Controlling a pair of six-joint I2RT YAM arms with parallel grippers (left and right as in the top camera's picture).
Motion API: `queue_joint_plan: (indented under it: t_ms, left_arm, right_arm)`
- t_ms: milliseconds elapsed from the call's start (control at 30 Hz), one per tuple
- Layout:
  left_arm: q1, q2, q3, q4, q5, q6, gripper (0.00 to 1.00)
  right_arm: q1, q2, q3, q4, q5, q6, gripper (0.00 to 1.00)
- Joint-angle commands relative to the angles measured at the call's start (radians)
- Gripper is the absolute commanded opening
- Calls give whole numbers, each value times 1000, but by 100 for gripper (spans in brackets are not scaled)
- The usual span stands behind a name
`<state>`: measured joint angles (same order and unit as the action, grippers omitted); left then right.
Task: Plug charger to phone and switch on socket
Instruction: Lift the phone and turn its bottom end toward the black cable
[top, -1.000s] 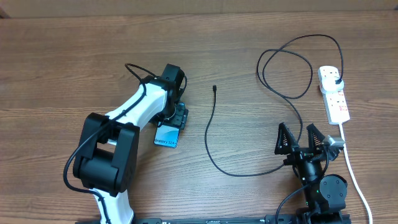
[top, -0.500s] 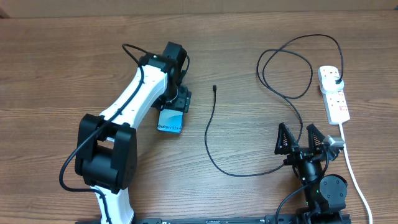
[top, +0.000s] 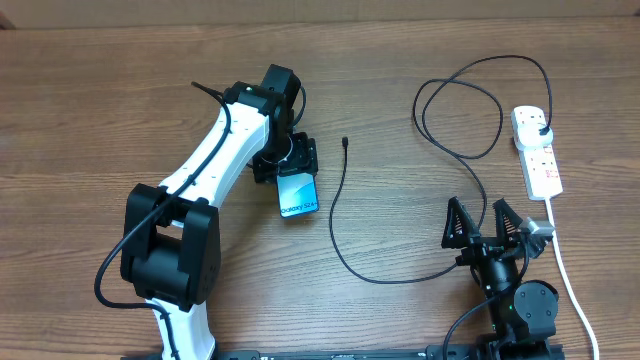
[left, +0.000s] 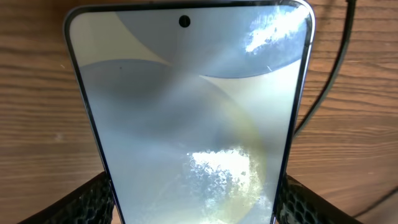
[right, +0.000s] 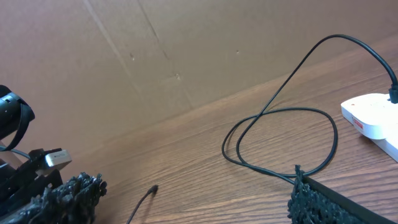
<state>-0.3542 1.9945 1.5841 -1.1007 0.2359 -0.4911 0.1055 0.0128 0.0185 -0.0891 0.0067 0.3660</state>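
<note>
The left pincer (top: 291, 160) is clamped on the phone (top: 298, 195), its fingers (left: 93, 199) pressing both long edges. The lit screen faces up, and the phone is held up clear of the bench (top: 100, 100). The charger (top: 332, 220) runs loose just right of the phone, its plug tip near but apart from it, then loops away to its adapter in the socket (top: 537, 150) at the right edge. The right pincer (top: 476, 215) stands wide apart, holding nothing, between the cable and the socket's white cord.
</note>
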Motion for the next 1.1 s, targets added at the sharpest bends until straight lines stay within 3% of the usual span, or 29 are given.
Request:
queue_joint_plan:
  t_ms: [0, 433, 633, 800, 1067]
  left_arm:
    - [-12, -3, 28, -16, 64, -63, 47]
    - [-11, -3, 28, -50, 111, -101, 49]
    - [14, -3, 28, -50, 256, -236, 47]
    - [62, -3, 28, -47, 388, -349, 36]
    - [171, -3, 28, -48, 610, -443, 36]
  right_arm:
    - [5, -10, -11, 6, -1, -3, 100]
    - [5, -10, -11, 6, -1, -3, 100]
    - [5, -10, -11, 6, -1, -3, 100]
    - [5, -10, -11, 6, -1, -3, 100]
    - [5, -10, -11, 6, -1, -3, 100]
